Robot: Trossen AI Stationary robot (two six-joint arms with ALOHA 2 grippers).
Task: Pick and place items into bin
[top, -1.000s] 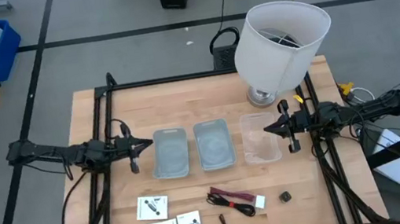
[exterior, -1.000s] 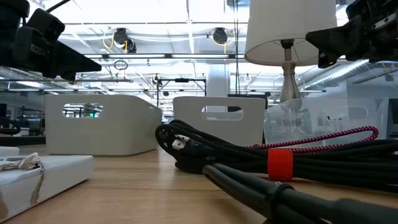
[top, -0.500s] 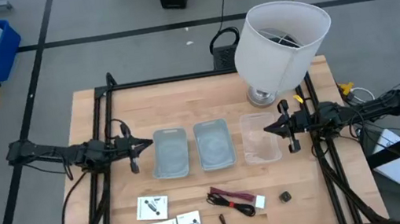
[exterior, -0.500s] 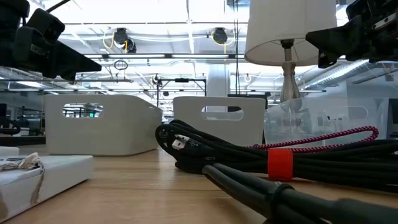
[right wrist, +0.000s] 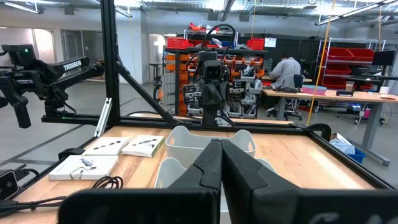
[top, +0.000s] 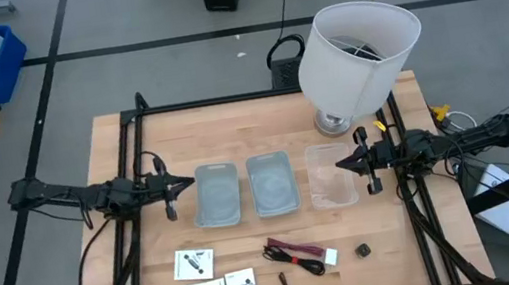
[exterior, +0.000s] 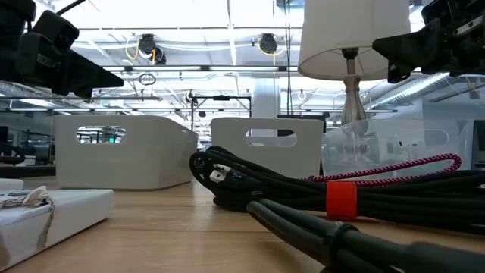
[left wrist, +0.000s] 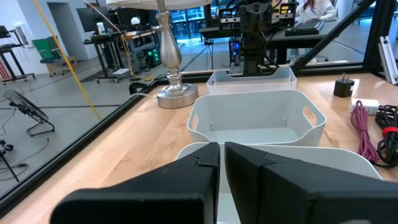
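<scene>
Now you have three bins [top: 272, 182] in a row, three white cards [top: 193, 264], one cable bundle [top: 295, 256] on the bench [top: 115, 153]. Left hand [top: 183, 183] and right hand [top: 343, 163] are closed, holding nothing.

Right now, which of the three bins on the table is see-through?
The clear plastic bin, at the row's end beside the right gripper and below the lamp. The other two bins are solid pale grey.
</scene>
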